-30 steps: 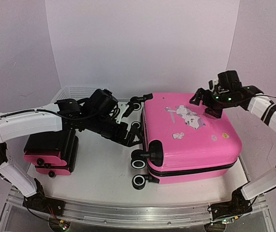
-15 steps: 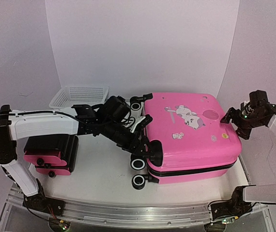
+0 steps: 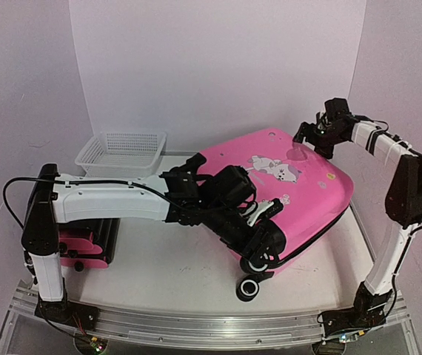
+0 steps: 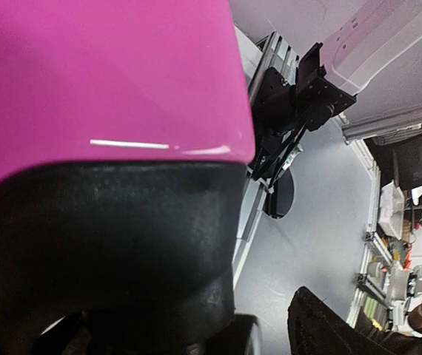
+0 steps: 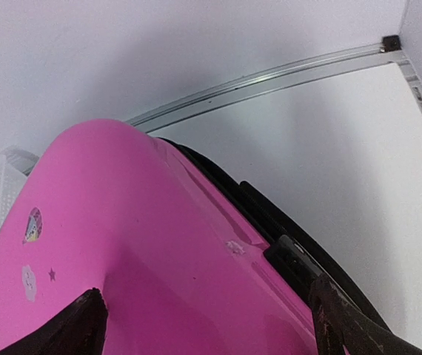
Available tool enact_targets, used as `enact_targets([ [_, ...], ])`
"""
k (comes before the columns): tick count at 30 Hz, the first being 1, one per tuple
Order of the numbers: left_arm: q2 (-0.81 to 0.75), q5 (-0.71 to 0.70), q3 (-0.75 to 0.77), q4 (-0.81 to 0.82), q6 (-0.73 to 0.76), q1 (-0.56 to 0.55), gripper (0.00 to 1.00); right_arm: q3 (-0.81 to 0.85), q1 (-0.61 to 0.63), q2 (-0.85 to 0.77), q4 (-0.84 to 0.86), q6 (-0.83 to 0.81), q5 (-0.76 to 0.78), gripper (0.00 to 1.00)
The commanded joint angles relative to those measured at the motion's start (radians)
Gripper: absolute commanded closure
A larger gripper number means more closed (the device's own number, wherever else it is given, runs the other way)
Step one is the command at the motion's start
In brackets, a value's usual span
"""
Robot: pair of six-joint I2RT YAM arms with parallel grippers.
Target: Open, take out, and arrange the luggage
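The luggage point(image 3: 300, 185), a glossy pink hard shell with cartoon stickers, lies tilted and turned diagonally, its black wheels point(image 3: 248, 287) toward the near centre. My left gripper point(image 3: 261, 235) is at that wheel end, open around a black wheel mount point(image 4: 107, 251). That mount fills the left wrist view under the pink shell point(image 4: 107, 74), and only one finger point(image 4: 329, 329) shows. My right gripper point(image 3: 309, 139) stands open over the far top corner. Its two fingertips straddle the pink shell point(image 5: 122, 244) beside the black zipper trim point(image 5: 285, 229).
A white mesh basket point(image 3: 122, 151) stands at the back left. A smaller pink and black case point(image 3: 85, 237) sits at the left, partly behind my left arm. A metal rail point(image 3: 196, 325) runs along the near table edge. White walls close in the back and sides.
The luggage has swung round and tilted, its wheel end sliding toward the near centre with my left gripper. The right gripper has moved from the right side to the far corner.
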Motion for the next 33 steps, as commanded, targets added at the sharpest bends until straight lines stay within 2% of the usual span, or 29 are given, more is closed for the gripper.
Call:
enact_targets([
  [1,-0.093,-0.174,0.036,-0.026,0.106,0.015,0.12,0.092,0.083,0.003,-0.348,-0.079,-0.024,0.04],
  [4,-0.204,-0.275,0.017,-0.104,0.168,0.042,0.01,0.059,0.083,-0.13,-0.454,-0.135,0.204,0.02],
  [7,-0.33,-0.282,-0.043,-0.131,0.169,0.152,0.01,-0.058,0.083,-0.302,-0.508,-0.135,0.278,0.02],
  [10,-0.408,-0.303,-0.095,-0.133,0.186,0.305,0.01,-0.198,0.083,-0.472,-0.515,-0.079,0.229,0.02],
  [12,-0.409,-0.281,-0.084,-0.136,0.188,0.428,0.01,-0.29,0.083,-0.589,-0.511,-0.035,0.137,0.02],
  [17,-0.266,-0.173,0.048,-0.129,0.17,0.594,0.01,-0.487,0.082,-0.777,-0.422,0.171,-0.036,0.02],
  [20,-0.165,-0.126,0.146,-0.123,0.179,0.641,0.0,-0.562,0.082,-0.842,-0.376,0.26,-0.055,0.02],
  [26,0.019,0.096,0.278,-0.114,0.166,0.671,0.01,-0.645,0.08,-0.855,-0.284,0.361,-0.094,0.02],
  [29,0.019,0.095,0.216,-0.114,0.152,0.67,0.03,-0.708,0.08,-0.831,-0.155,0.409,-0.171,0.02],
  [33,-0.04,0.091,0.098,-0.113,0.156,0.61,0.14,-0.683,0.079,-0.746,-0.116,0.366,-0.159,0.02],
])
